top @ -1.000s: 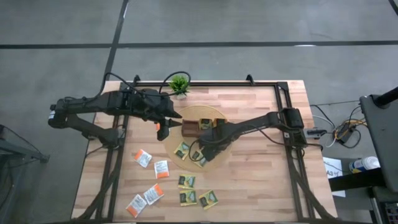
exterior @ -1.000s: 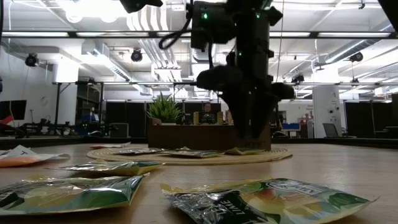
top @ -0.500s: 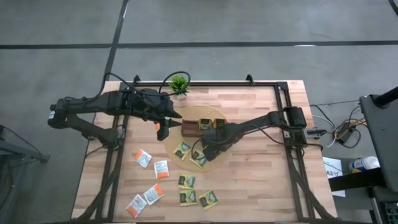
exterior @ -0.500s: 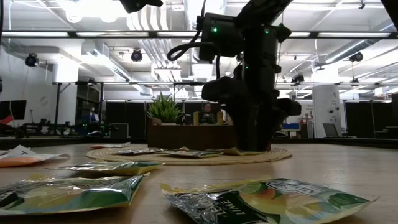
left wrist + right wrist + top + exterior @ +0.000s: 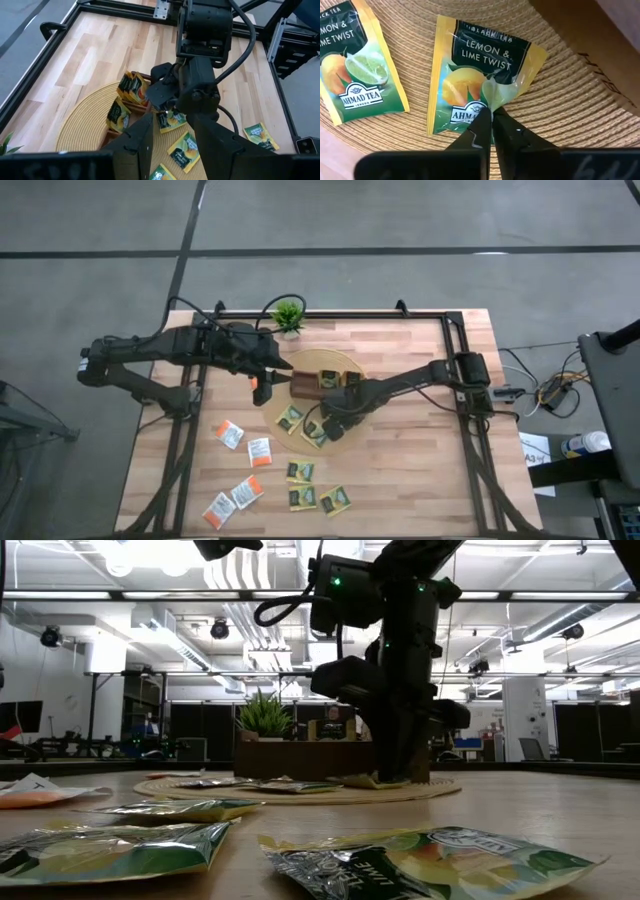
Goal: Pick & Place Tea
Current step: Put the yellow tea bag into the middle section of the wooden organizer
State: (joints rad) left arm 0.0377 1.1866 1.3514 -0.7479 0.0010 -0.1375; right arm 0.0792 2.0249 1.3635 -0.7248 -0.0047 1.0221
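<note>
One crumpled green-and-yellow sachet

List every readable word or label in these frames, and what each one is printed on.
"LEMON & LIME TWIST" and "AHMAD", partly hidden: green-and-yellow sachet pinched in the right gripper.
"AHMAD TEA LONDON", plus cut-off "...ACK TEA": neighbouring sachet.
"LIME": front sachet, low view.
Print on the other sachets and a white label off the table's right edge: too small.

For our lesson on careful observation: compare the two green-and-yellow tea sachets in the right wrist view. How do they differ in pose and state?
The pinched sachet is caught at its edge by the right gripper, shut on it; the other sachet is untouched. The pinched sachet is crumpled and buckled where gripped; the other sachet lies flat. Both rest on the woven mat and show the same lemon-and-lime print.
</note>
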